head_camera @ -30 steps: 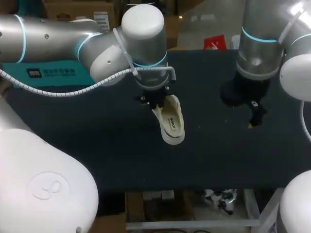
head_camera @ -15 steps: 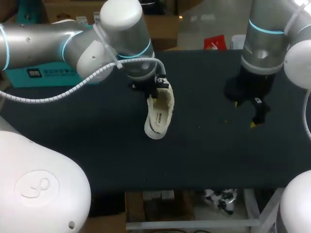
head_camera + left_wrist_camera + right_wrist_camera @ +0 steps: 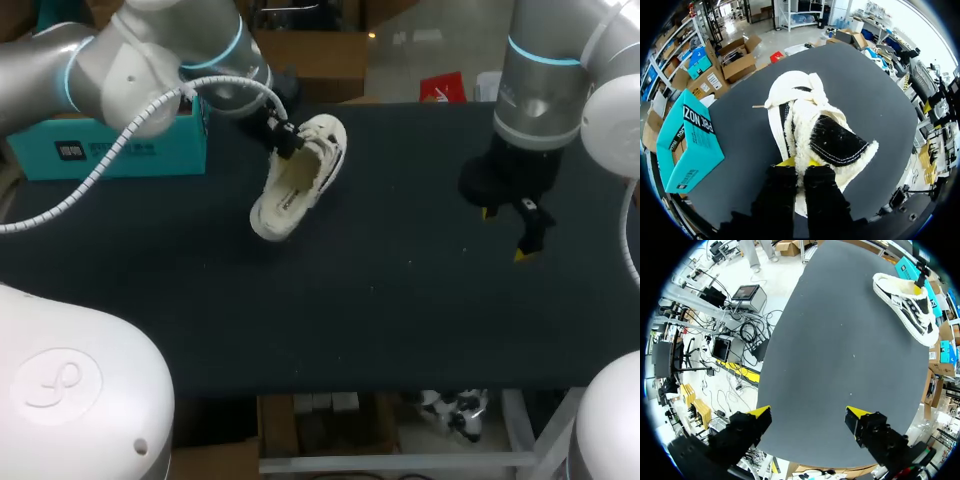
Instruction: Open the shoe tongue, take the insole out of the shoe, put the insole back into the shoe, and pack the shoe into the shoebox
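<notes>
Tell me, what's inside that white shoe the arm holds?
Inside the shoe lies a pale insole with dark print, ringed by fluffy lining. Its front end is hidden under the upper, and the left hand covers part of the rim.

Fluffy shoe, shiny arms, dull dark table.

The shoe [image 3: 810,115] is white cloth with thick woolly fluff inside and along its rim, plus a rougher black patch with white stitches. The table [image 3: 400,320] is dark grey and matt, a bit like felt, with tiny specks. The shoebox [image 3: 110,155] at the table's far left corner is smooth blue-green card. The left arm [image 3: 130,60] and right arm [image 3: 540,70] have smooth, shiny silver and white shells. A ribbed white plastic cable [image 3: 100,163] hangs from the left arm. The right gripper [image 3: 807,414] is dull black with yellow tips.
</notes>
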Available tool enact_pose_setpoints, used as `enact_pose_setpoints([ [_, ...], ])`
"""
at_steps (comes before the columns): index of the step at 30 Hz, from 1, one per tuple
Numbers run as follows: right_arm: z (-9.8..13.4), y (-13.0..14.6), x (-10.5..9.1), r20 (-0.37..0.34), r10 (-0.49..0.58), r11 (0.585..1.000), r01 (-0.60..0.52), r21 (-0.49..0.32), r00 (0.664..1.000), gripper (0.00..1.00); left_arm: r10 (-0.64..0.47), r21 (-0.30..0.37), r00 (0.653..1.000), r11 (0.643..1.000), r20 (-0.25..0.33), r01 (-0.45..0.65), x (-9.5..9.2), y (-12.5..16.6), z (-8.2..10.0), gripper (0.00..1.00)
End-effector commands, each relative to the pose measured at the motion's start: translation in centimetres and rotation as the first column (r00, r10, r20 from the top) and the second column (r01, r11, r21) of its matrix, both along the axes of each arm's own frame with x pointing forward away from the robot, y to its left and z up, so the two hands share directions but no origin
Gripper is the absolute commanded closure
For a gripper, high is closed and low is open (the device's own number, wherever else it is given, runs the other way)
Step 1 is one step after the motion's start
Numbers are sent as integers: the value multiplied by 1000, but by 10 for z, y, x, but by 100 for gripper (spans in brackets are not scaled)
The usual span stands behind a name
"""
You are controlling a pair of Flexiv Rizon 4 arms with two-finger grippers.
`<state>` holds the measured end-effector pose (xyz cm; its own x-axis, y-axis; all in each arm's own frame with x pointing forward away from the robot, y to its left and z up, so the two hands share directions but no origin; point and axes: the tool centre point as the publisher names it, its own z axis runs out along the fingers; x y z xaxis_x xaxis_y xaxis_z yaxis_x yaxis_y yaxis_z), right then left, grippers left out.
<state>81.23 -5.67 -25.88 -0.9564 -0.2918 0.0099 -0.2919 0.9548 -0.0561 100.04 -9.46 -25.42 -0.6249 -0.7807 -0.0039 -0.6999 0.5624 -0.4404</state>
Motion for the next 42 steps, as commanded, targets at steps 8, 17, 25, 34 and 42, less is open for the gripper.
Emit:
enact_pose_setpoints([
  [8, 1, 0, 0, -2, 0, 1000, 0, -1, 1000, 0, -398, 179, 908, 910, 130, 373, 37, 44, 63, 100],
  [17, 1, 0, 0, -2, 0, 1000, 0, -1, 1000, 0, -489, 261, 858, 859, 158, 441, 85, 106, 104, 100],
  [25, 1, 0, 0, -2, 0, 1000, 0, -1, 1000, 0, -510, 288, 846, 843, 158, 454, 122, 163, 124, 100],
  [34, 1, 0, 0, -2, 0, 1000, 0, -1, 1000, 0, -463, 269, 878, 867, 121, 420, 149, 214, 131, 100],
  [42, 1, 0, 0, -2, 0, 1000, 0, -1, 1000, 0, -399, 242, 914, 896, 70, 372, 159, 240, 137, 100],
])
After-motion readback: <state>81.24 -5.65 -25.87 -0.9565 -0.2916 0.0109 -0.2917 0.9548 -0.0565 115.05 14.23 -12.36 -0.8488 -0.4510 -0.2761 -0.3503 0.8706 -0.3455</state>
